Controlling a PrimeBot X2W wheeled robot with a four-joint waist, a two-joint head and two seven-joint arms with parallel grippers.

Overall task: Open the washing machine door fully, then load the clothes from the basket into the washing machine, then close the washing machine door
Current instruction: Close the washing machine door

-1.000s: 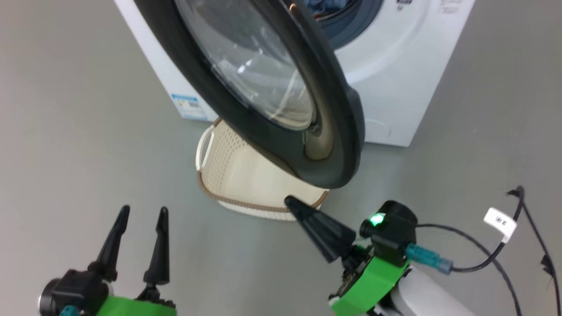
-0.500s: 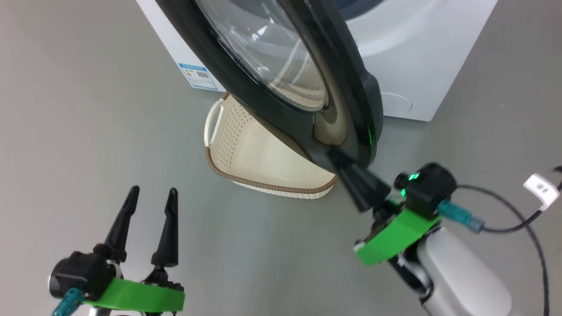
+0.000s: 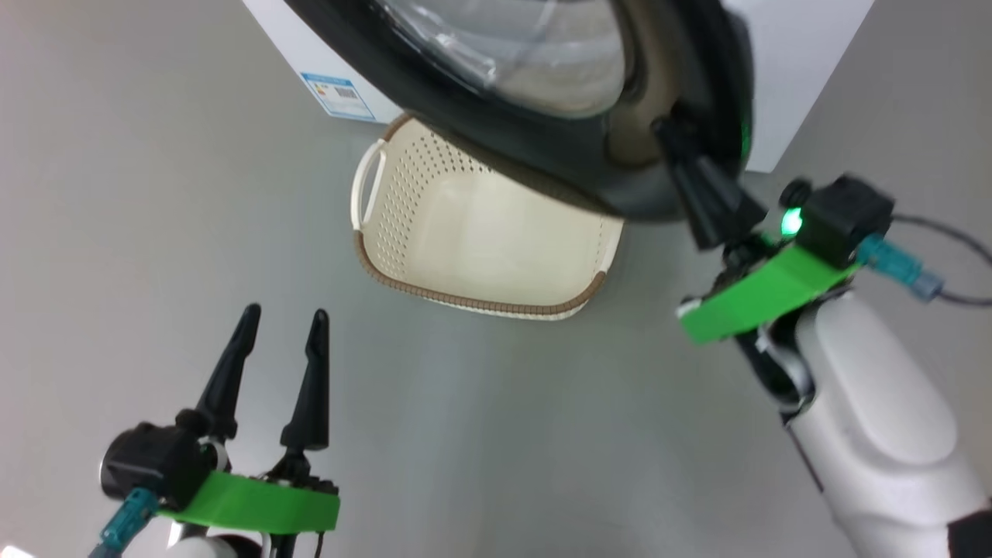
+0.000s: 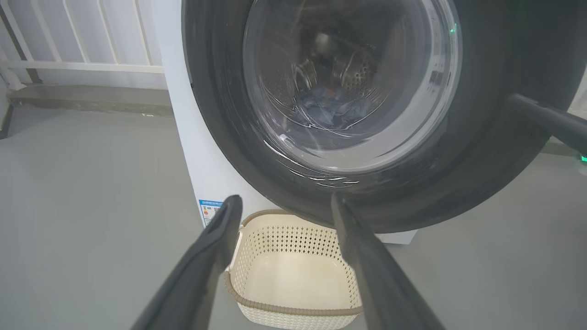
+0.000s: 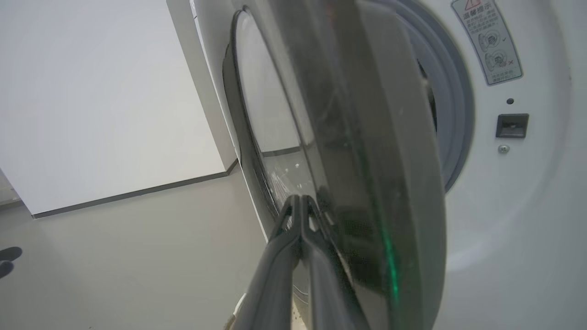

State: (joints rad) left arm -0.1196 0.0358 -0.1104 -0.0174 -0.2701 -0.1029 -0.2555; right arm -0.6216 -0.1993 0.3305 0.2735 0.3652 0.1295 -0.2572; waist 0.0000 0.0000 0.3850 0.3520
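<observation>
The washing machine (image 5: 527,220) sat differently in my head view than a second before, but I put that down to the robot bending and turning, not to the machine shifting. The real change was the washing machine door (image 4: 367,114). A second earlier it stood swung well out with the drum mouth showing past it. Now it had come most of the way round, so my left wrist camera looked nearly square through its glass into the drum. From the right wrist I could see a gap between the door and the grey-blue ring, with the latch slot on the white front uncovered, so I judged it ajar and not yet latched. The basket (image 3: 465,301) stood on the floor under the door's lower edge, near the foot of the machine, and it was empty. My right hand (image 5: 300,204), which had hung below the door and off it, was now up on the outer face near the free rim. Its fingers were pressed together with nothing between them, tips seemingly touching the black gloss. My left hand (image 3: 285,314) stayed well above the floor, fingers spread, holding nothing. The clothes (image 4: 330,107) showed as a blurred blue heap inside the drum. I took it that loading was done and the closing push was under way. It needed carrying through until the latch caught, and those narrow tips could slide on the curved gloss
</observation>
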